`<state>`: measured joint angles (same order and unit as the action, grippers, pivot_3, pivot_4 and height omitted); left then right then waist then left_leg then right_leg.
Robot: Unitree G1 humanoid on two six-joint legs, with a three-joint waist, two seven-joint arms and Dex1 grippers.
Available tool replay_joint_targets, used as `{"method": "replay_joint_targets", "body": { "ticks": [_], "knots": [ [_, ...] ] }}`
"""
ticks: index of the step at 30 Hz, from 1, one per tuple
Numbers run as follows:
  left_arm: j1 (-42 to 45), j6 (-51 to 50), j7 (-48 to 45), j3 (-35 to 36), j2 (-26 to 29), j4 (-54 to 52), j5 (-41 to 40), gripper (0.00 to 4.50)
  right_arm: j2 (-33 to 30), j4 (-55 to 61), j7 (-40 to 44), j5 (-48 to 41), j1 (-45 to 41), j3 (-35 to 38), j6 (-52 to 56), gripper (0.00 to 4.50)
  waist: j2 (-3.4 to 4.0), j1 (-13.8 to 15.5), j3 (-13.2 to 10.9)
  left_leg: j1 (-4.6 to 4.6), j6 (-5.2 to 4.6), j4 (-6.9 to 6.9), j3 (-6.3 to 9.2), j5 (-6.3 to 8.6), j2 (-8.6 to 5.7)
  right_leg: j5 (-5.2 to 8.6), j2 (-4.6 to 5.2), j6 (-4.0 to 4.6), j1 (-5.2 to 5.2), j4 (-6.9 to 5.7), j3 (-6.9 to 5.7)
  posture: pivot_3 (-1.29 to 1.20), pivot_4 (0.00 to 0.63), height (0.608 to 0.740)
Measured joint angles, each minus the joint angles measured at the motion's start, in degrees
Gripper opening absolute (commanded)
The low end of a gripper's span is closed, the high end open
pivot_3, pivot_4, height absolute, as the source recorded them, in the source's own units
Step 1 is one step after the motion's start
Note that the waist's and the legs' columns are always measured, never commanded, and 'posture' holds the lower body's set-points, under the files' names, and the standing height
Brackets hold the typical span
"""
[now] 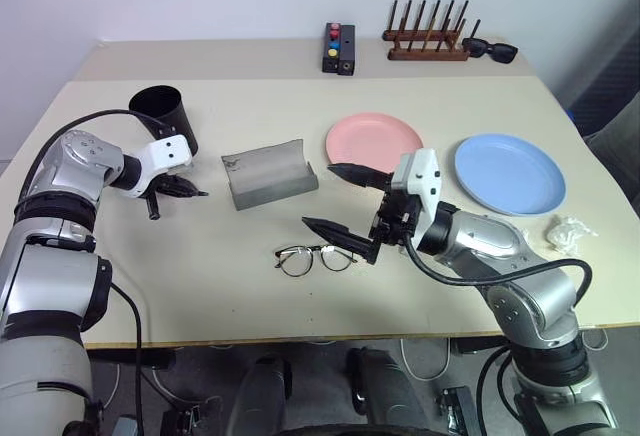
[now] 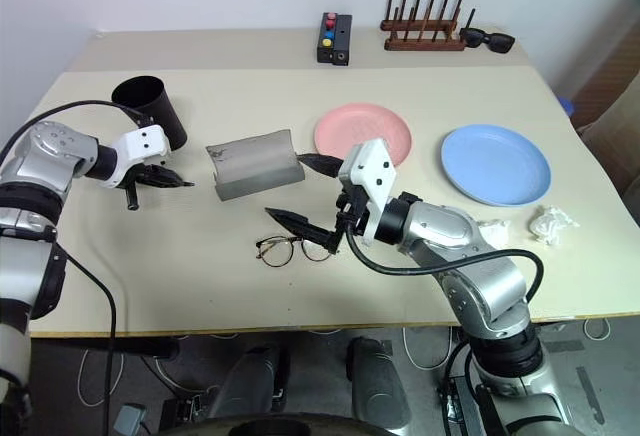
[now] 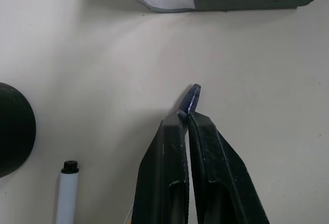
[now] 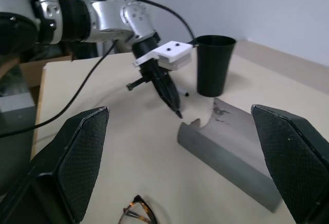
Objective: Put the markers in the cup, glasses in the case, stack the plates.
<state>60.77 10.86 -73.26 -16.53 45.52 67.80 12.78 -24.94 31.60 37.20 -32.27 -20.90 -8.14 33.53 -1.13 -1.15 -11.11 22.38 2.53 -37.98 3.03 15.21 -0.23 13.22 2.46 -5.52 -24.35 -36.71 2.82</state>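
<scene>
Beige table (image 1: 250, 286) with wire-rimmed clear glasses (image 1: 315, 257) before open grey case (image 1: 268, 173).

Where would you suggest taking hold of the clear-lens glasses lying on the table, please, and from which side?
Probably at the bridge, from above. The glasses lie folded and flat on the table, lenses side by side, thin temples folded in behind them. The wire rims and temples are slim and lie low, so the short bridge between the lenses offers a central, balanced hold without pressing on the lenses.
</scene>
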Motion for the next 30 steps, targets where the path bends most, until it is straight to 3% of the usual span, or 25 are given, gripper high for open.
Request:
{"method": "replay_joint_targets", "body": {
  "ticks": [13,18,24,30],
  "knots": [
    [-2.96,-2.85,-6.90,4.36,5.18,-3.99,-3.05,0.02,4.40,-8.11,4.46,2.96,-5.53,-4.68,-5.32,4.50,-0.11,-1.46,-0.07,0.08,0.00,-0.01,0.11,0.00,0.01,0.02,-0.03,0.02,-0.23,-0.36,-0.05,0.00,0.150,0.735],
    [-6.92,-7.67,-7.94,9.16,9.43,-13.28,-6.97,0.02,5.18,-9.09,5.04,3.87,-5.56,-4.74,-6.49,4.50,-0.11,-1.25,-0.08,0.09,0.00,-0.03,0.13,0.00,0.01,0.02,0.05,0.01,-0.22,-0.38,-0.06,0.00,0.150,0.735],
    [-13.26,-18.18,-8.50,14.00,10.01,-27.83,-13.68,0.02,5.87,-9.68,6.49,4.04,-5.49,-5.06,-7.15,4.50,-0.14,-1.31,-0.09,0.09,0.00,-0.07,0.17,0.00,0.02,0.02,0.04,0.01,-0.19,-0.37,-0.09,0.00,0.150,0.735],
    [-13.45,-28.81,-5.78,20.09,10.35,-39.67,-21.41,0.02,6.13,-11.10,7.67,4.51,-5.94,-5.12,-7.87,4.50,-0.17,-1.36,-0.11,0.08,0.00,-0.07,0.22,0.00,0.01,0.02,0.03,0.01,-0.19,-0.38,-0.13,0.00,0.150,0.735]
  ]
}}
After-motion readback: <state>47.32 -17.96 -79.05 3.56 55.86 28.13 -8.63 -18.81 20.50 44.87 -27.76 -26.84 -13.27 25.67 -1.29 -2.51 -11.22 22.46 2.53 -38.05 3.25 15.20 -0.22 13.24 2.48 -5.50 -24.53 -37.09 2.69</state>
